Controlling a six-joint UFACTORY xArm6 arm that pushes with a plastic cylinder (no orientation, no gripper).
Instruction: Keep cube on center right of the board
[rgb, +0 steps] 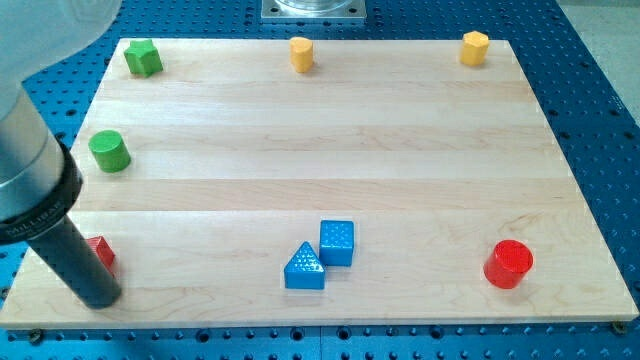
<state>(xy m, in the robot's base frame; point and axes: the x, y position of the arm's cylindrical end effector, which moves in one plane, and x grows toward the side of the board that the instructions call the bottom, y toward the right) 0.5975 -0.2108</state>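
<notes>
Your blue cube (337, 242) sits low on the board (330, 150), bottom centre, touching the blue triangle (304, 268) — not yet centre right. My tip (100, 298) rests far left beside a red block (101, 252), a bare rod with nothing to clasp. The whole push remains.

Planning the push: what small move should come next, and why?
Probably slide my tip toward the view's right, to the left of the blue cube. The cube sits bottom-centre, touching the blue triangle, well short of centre right.
</notes>
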